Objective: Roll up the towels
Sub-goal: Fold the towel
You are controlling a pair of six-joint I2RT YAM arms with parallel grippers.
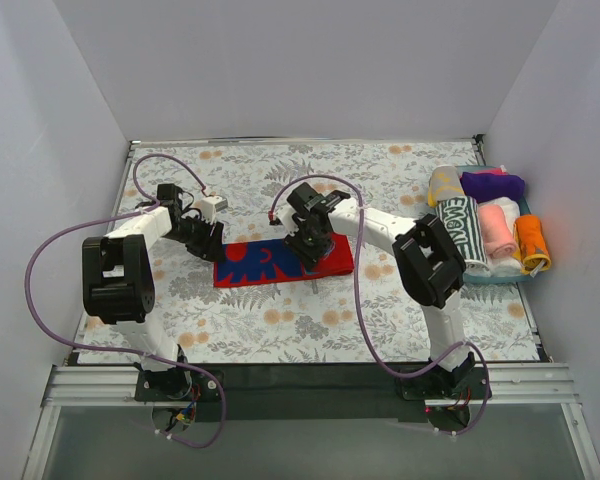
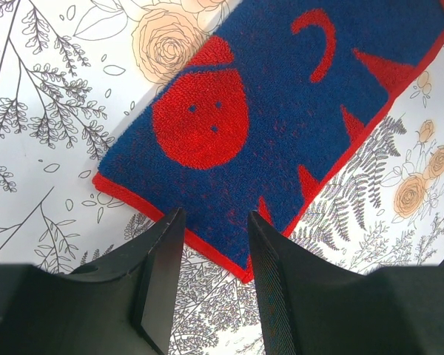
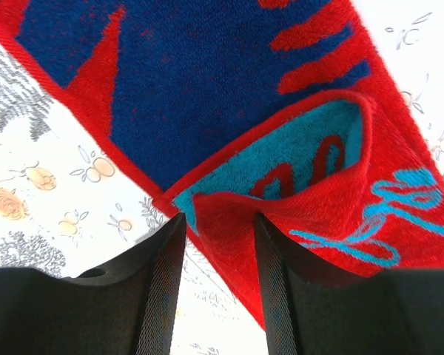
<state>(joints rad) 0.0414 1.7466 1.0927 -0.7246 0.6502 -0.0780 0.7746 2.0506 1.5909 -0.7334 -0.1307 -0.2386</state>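
Red and blue towel (image 1: 270,262) lay flat mid-table on the flowered covering (image 1: 280,330), looking soft, light and limp, best pinched at an end hem. Left gripper (image 2: 214,222) hung with jaws apart over its left corner. Right gripper (image 3: 218,222) straddled the turned-up right end; clamped or not, I could not tell. A tray (image 1: 495,279) far right held rolled towels (image 1: 495,230)

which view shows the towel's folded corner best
Right wrist: the folded corner fills it, teal underside showing. From the top the right arm partly covers it; the left wrist shows only the flat other end of the towel.
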